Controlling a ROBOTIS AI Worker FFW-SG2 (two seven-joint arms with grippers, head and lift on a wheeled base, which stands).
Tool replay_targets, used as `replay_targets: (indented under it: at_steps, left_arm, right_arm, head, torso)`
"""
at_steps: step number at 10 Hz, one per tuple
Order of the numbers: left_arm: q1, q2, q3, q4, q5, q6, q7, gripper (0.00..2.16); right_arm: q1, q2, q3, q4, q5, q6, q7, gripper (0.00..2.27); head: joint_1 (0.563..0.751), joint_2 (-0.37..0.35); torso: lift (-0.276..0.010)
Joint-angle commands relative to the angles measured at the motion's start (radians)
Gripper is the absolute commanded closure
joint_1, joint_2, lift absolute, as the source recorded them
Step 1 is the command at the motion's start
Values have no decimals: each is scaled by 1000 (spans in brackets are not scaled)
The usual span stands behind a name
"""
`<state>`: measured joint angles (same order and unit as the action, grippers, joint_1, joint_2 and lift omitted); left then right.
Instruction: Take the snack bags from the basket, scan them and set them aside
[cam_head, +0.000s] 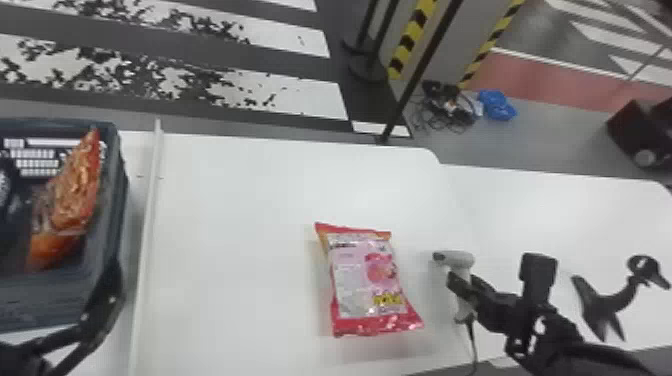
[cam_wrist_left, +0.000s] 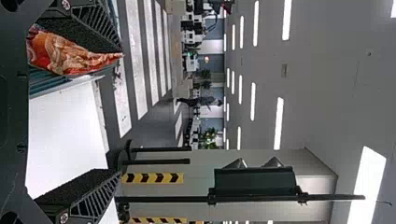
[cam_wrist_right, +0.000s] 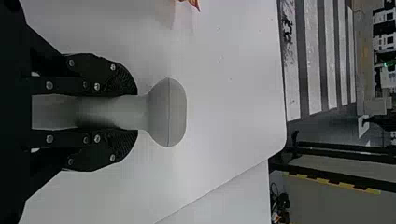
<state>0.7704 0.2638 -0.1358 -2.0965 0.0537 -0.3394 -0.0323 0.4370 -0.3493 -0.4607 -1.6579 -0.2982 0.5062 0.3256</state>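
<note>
A glossy red snack bag (cam_head: 367, 272), panelled in pale pink, is laid on the table (cam_head: 240, 225); the scanner (cam_head: 461, 258) is pinched by the right hand (cam_head: 465, 291); the left hand (cam_head: 100, 302) is spread.

The head view's left edge crops the basket (cam_head: 119, 192)

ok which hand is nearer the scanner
Right. The right hand has its fingers around the scanner's handle, one on each side; the left hand is well away, over by the basket.
</note>
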Motion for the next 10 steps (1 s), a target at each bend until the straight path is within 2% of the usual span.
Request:
replay_targets:
  at_steps: [1, 2, 3, 4, 5, 7, 8, 9, 10]
  left_arm:
    - [1, 0, 5, 6, 3, -5, 0, 80]
    - [-3, 0, 5, 12, 5, -8, 0, 80]
    - [-11, 0, 4, 16, 6, -5, 0, 80]
    - [-19, 0, 1, 16, 6, 1, -1, 80]
    - [-25, 0, -2, 16, 6, 10, -1, 80]
    - [-31, 2, -2, 15, 6, 26, -1, 80]
    - [-33, 2, -2, 16, 6, 41, -1, 80]
    - [-37, 0, -4, 21, 5, 41, -1, 80]
    - [-37, 0, -5, 24, 5, 41, -1, 80]
  right_arm:
    - [-24, -17, 14, 52, 16, -13, 1, 2246]
    - [-27, -23, 16, 69, 19, -19, 3, 2240]
    - [-27, -25, 16, 72, 17, -25, 3, 1393]
    - [-26, -28, 16, 72, 16, -25, 3, 188]
    - [-24, -28, 7, 67, 11, -25, 3, -2]
    - [12, -27, -46, -51, -24, 24, 23, 39]
    - [3, -31, -95, -126, -35, 233, 151, 39]
    - [-30, -57, -125, -161, -56, 395, 288, 73]
    - [-55, -115, -113, -164, -88, 515, 359, 87]
  head:
    - [695, -350]
    - [695, -350]
    - [695, -350]
    - [695, -350]
    - [695, -350]
    - [695, -350]
    - [695, -350]
    - [695, -350]
    - [695, -350]
  torso:
    - [-75]
    - [-75]
    - [-75]
    - [-75]
    - [-75]
    - [-75]
    - [-75]
    - [-75]
    - [-75]
